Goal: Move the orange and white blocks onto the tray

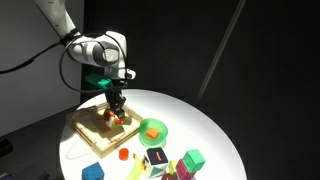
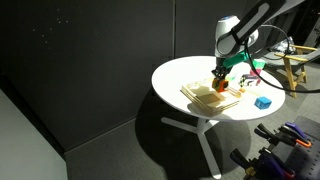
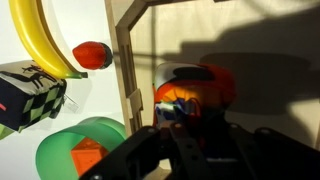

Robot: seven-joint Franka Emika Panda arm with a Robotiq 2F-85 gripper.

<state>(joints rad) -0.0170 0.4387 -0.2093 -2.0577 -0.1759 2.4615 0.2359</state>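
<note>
On the round white table (image 1: 215, 135), shows 1 Franka arm reaching down from above, its gripper (image 1: 117, 106) pointing straight down over the tray (image 1: 86, 128). Places the tray, a shallow pale wooden rectangle with a raised rim, toward 1 edge of the tabletop in both exterior views. Sets the fingertips well above the tray, within the outline of the rim.

Locates the orange block (image 1: 122, 118) right at those fingertips, above the tray, and seen again as a bright spot under the gripper (image 2: 220, 72) in an exterior view. From the wrist view, frames the same orange block (image 3: 190, 95) in the gripper (image 3: 190, 135), above the tray floor and beside the wooden rim (image 3: 125, 70). Finds the claw pinching the block, with heavy shadow over the fingertips. Cannot pick out the white block with certainty at this size.

Outside the rim, groups the remaining things:
- green dish (image 3: 85, 145) holding 1 orange piece (image 3: 88, 158), just beside the tray
- small round orange-red thing (image 3: 92, 55), close to the rim
- banana (image 3: 40, 40), next to that round thing
- checkered block (image 3: 25, 95), below the banana in the wrist view
- green block (image 1: 193, 160) and blue block (image 2: 263, 102), each near the table's edge
</note>
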